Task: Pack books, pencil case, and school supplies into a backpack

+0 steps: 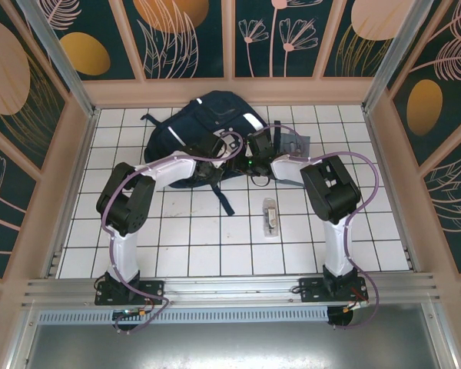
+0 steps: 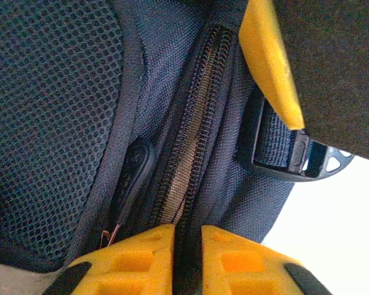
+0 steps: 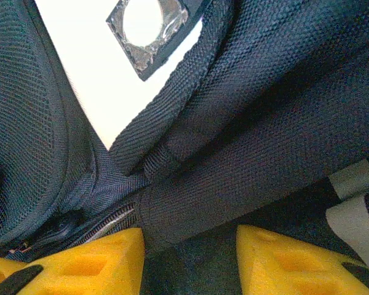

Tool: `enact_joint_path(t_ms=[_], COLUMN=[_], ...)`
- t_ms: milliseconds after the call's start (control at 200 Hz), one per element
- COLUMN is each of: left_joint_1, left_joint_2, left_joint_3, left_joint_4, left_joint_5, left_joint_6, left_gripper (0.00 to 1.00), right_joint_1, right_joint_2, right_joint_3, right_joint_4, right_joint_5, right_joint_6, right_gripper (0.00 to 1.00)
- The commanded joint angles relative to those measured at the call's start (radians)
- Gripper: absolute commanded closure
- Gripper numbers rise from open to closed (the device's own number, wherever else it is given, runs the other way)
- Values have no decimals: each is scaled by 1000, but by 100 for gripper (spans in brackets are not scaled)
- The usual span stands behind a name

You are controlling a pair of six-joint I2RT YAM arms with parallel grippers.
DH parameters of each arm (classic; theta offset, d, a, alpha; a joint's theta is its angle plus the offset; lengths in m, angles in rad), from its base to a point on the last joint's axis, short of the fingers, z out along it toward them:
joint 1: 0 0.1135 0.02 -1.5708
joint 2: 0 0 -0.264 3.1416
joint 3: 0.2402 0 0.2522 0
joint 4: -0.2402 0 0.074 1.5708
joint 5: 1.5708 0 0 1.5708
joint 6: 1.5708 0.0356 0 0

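White arms [image 1: 124, 257], black joints [image 1: 121, 204], purple cables [image 1: 374, 181], yellow gripper fingers [image 2: 132, 261]

The top external camera looks steeply down from above and behind the arm bases [image 1: 127, 288], far enough to take in the whole table [image 1: 192, 246]. The left wrist camera peers past the left fingers [image 2: 135, 258], pressed close to the backpack [image 2: 49, 92] and its zipper [image 2: 194, 123]. The right wrist camera sits equally close behind the right fingers [image 3: 86, 264]. All share the backpack.

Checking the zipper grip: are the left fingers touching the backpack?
Touching. In the left wrist view, the left fingers are closed on the zipper seam of the backpack, with dark fabric pinched between them.
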Motion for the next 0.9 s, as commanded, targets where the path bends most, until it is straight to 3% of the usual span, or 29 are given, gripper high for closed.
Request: enact_joint_path(t_ms=[0,165,500,650,766,896], left_joint_1=[12,12,43,89,96,96], left_joint_2=[23,-13,-152,-171,-189,-236], left_joint_3=[4,-39,-72,-120,-166,-190], left_joint_4=[-56,-39,40,60,81,107], left_joint_5=[-23,-94,-308,-315,-268,-128], left_joint_6=[-20,-40,-145,-219,-282,-420], left_gripper=[89,100,100,100,90,56], right_joint_1=[6,6,1,1,1,3], right_joint_2=[40,44,58,62,61,61], right_joint_3=[-3,3,-1,-2,-1,4], right_joint_4=[-50,-53,-82,-91,-86,-80], right_joint_5=[-3,-3,39,43,31,21], right_joint_6=[-22,-28,-13,-10,-10,-11], right_gripper=[56,56,57,57,57,57])
